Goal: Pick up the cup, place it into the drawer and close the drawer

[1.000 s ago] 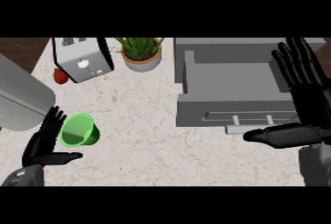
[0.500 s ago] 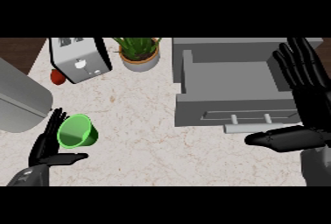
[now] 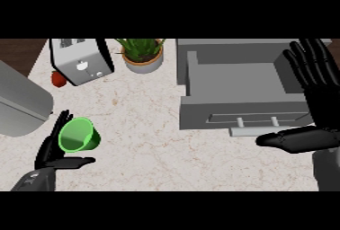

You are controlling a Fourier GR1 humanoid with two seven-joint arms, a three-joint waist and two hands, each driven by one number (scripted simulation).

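A green cup (image 3: 80,135) stands upright on the counter at the lower left, its mouth facing up. My left hand (image 3: 54,152) is open around it: straight fingers run up its left side and the thumb sits just below it. The grey drawer (image 3: 239,92) stands pulled open at the upper right, with a bar handle (image 3: 256,121) on its front. My right hand (image 3: 317,85) is open at the right edge, fingers straight up over the drawer's right side, thumb stretched out below the drawer front.
A white toaster (image 3: 81,60) and a potted plant (image 3: 141,54) stand at the back of the counter. A small red object (image 3: 58,79) lies left of the toaster. A large grey rounded appliance (image 3: 20,105) fills the left edge.
The view has shifted slightly, so everything sits a little further left. The left hand has closed in on the cup, its thumb now under it. The right hand keeps its pose.
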